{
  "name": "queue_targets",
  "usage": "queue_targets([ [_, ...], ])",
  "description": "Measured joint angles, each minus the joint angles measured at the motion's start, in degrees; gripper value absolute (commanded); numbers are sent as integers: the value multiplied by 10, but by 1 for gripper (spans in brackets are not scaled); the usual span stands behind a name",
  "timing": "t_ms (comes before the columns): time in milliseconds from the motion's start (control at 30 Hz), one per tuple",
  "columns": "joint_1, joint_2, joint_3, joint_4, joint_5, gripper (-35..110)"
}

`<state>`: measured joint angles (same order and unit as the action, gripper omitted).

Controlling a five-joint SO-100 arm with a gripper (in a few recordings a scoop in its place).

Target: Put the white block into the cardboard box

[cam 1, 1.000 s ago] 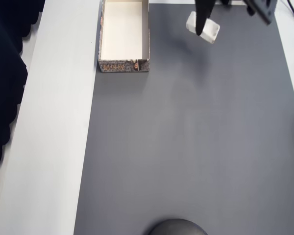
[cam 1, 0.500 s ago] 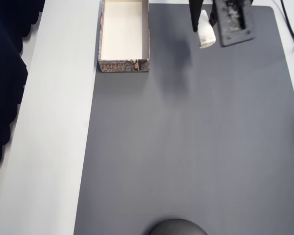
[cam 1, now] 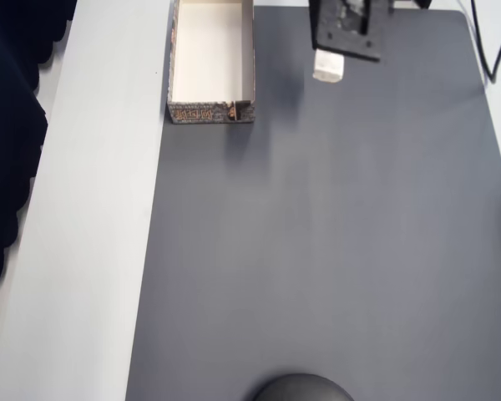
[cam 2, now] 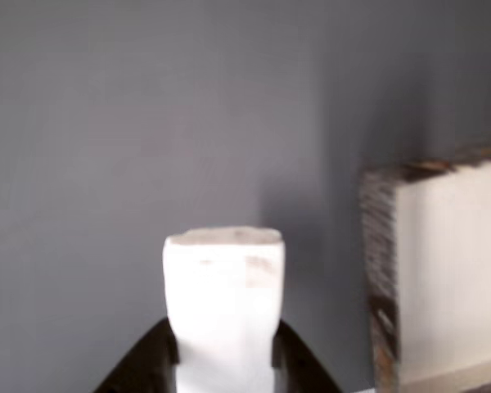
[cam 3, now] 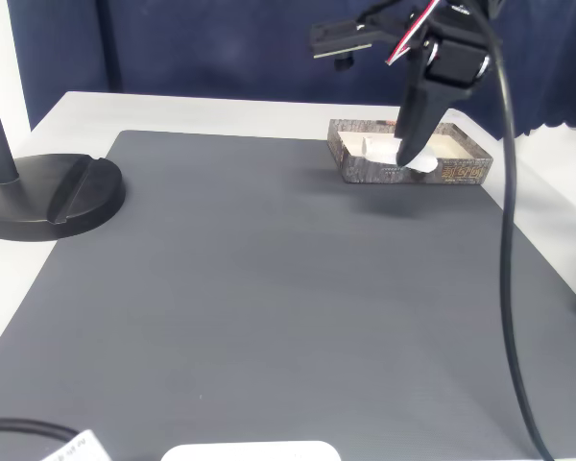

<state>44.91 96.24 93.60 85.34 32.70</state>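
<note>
the end effector (cam 2: 222, 360) is pinching the white block (cam 2: 223, 303): in the wrist view the two dark fingers press on either side of its lower part, and the block stands up between them with its long axis running along the fingers. in the overhead view the white block (cam 1: 329, 67) pokes out just below the black end effector (cam 1: 344, 38), raised clear of the grey mat (cam 1: 317, 251) that covers the counter (cam 1: 92, 251), with a soft shadow on the mat just left of it.

the relation that matters now is sideways. the cardboard box (cam 1: 210, 63) sits to the left of the held block in the overhead view, open side up, with a strip of bare mat between the block and the near wall. in the wrist view the same cardboard box (cam 2: 442, 278) shows at the right edge, its printed wall nearest the block. in the fixed view the white block (cam 3: 415, 158) overlaps the cardboard box (cam 3: 408, 168), but that seems only the line of sight.

judging from this, the block needs carrying across the wall, high enough to clear the rim, before release.
</note>
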Motion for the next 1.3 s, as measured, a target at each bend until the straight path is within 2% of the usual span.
queue_targets([
  [133, 27, -4, -22, 0, 16, -2],
  [767, 187, -101, -141, 22, 276, -2],
  [1300, 251, -260, -301, 54, 344, -2],
])
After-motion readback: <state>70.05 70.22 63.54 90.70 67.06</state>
